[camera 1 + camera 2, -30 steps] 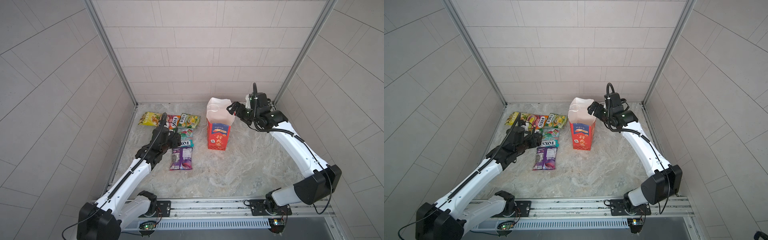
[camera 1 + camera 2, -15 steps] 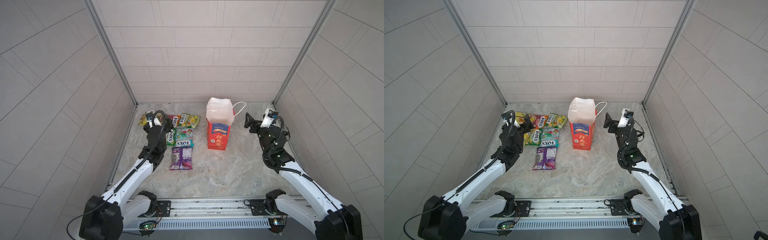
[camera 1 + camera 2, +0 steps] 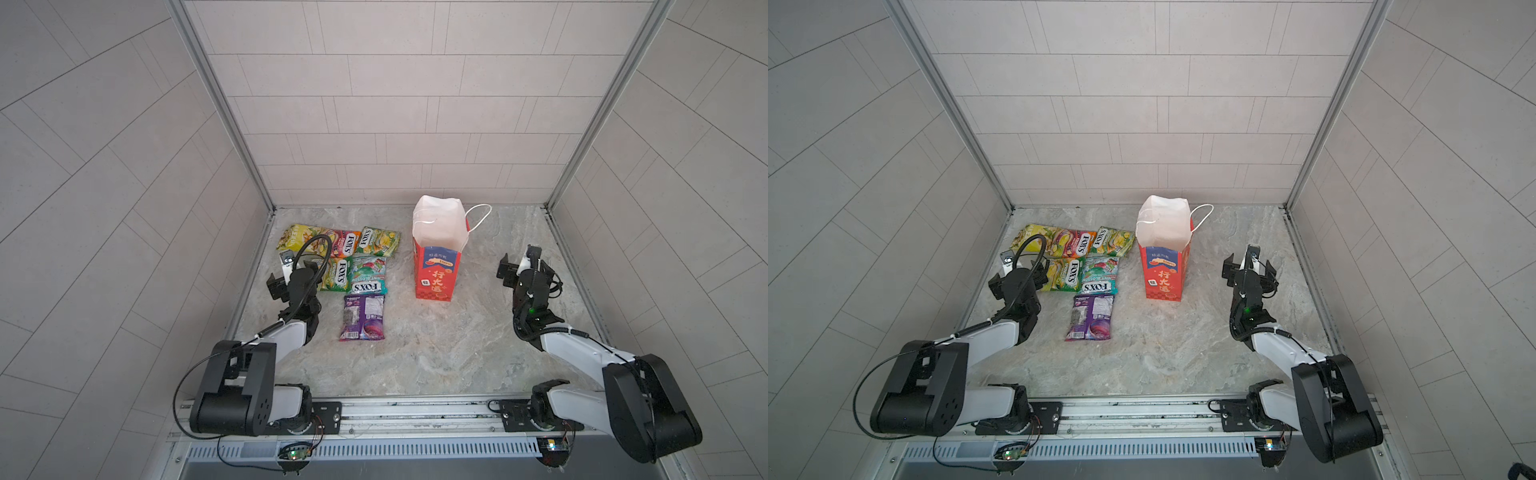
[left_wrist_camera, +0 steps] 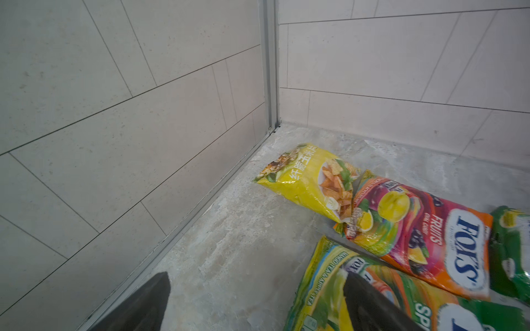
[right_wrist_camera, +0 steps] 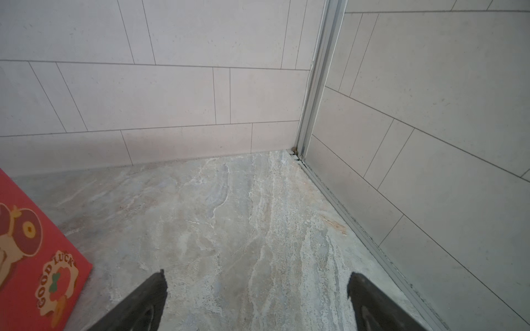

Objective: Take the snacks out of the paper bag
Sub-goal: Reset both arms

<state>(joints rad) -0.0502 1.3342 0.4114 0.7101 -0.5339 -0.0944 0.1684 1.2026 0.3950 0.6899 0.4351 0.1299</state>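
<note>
The red paper bag (image 3: 435,266) (image 3: 1165,270) stands upright in both top views, its white mouth open and its inside hidden. Several snacks lie flat to its left: plain yellow (image 3: 296,239), pink-orange (image 3: 343,243), green (image 3: 380,241), yellow FOX'S (image 3: 337,274), teal (image 3: 368,274) and purple (image 3: 363,316). My left gripper (image 3: 282,272) (image 4: 255,286) hangs open and empty by the left wall, one fingertip over the yellow FOX'S packet (image 4: 324,286). Open and empty too, my right gripper (image 3: 519,259) (image 5: 256,276) is above bare floor, right of the bag (image 5: 34,258).
Tiled walls close the marble floor (image 3: 436,353) on three sides, with metal corner posts (image 4: 269,66) (image 5: 318,71). The bag's white cord handle (image 3: 478,216) sticks out to the right. Both arm bases sit on the front rail (image 3: 415,411).
Both arms have pulled back toward the front. The right gripper left the bag's rim; the left gripper opened fully and moved off the packets toward the left wall.
</note>
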